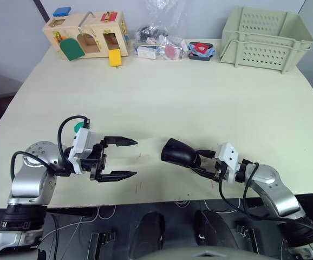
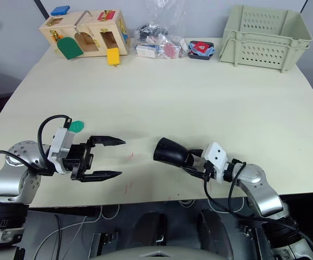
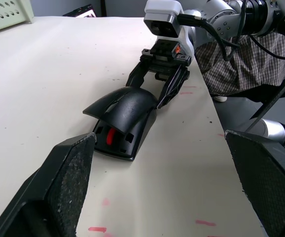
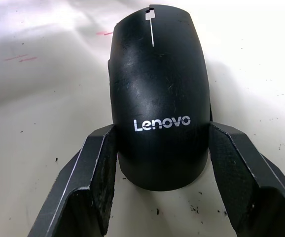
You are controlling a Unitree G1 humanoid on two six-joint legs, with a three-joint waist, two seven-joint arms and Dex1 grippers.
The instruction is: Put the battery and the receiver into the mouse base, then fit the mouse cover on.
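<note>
Pale cream worktop (image 1: 162,92) carries the scene; its far edge holds a wooden latch box (image 1: 86,33), a clear bag of small parts (image 1: 157,39) and a green perforated crate (image 1: 266,37).

Mouse cover (image 1: 177,151) sits on the mouse base (image 3: 125,140) at the near edge. The cover's front end is raised, exposing a red patch inside the base.

Right tool (image 1: 202,160): fingers (image 4: 95,173) spread to either side of the cover's rear end; they press on it.

Left tool (image 1: 128,158): fingers spread wide, holding nothing, near the mouse and pointing toward it.
</note>
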